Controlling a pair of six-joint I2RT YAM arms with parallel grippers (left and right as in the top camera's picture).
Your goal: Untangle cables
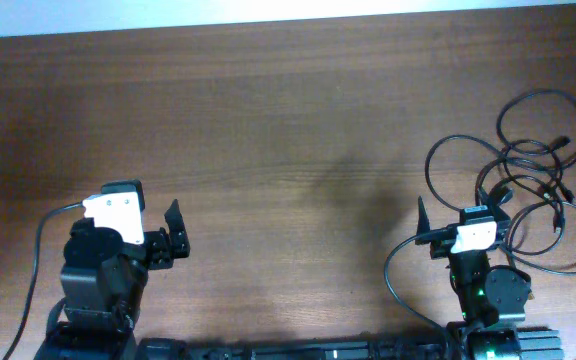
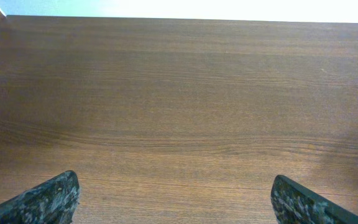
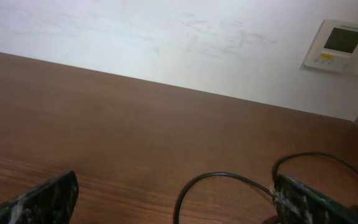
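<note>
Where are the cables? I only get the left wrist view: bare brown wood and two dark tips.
Observer: The thin black looped cables lie tangled on the right side of the brown wooden table, beside the right arm.
Operator: Is that arm holding them?
Observer: No; its jaws stand wide open, gripping nothing.
Operator: Is my arm close?
Observer: No; the left arm sits at the opposite side, bare wood between.

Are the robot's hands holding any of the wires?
Nothing is held. The left gripper and right gripper are open; the cables lie on the table.
</note>
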